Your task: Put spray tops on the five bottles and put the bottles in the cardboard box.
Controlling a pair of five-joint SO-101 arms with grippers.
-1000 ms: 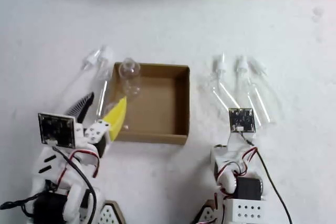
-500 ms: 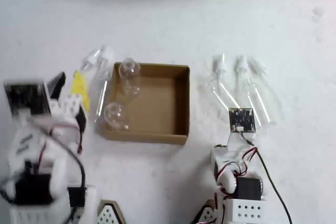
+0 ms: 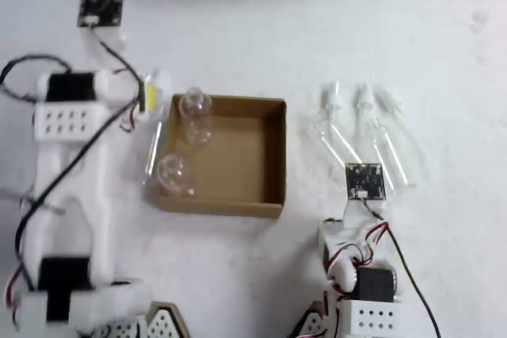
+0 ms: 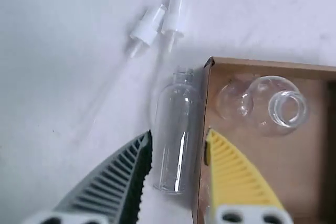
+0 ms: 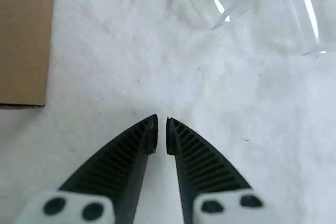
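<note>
Left wrist view showed the left gripper (image 4: pixel 178 136) spread wide astride a capless bottle (image 4: pixel 176 103), which lay along the outside of the box (image 4: pixel 262 65) wall with its neck toward two tops (image 4: pixel 157 22). It was clear, thin plastic, so probably light, slick and apt to roll or dent. A gentle grip across mid-body seemed best. High view placed it at the box's 9 o'clock, with two bottles (image 3: pixel 194 108) inside and more tops at 3 o'clock. Right wrist view showed the right gripper (image 5: pixel 157 124) nearly closed, holding nothing.
</note>
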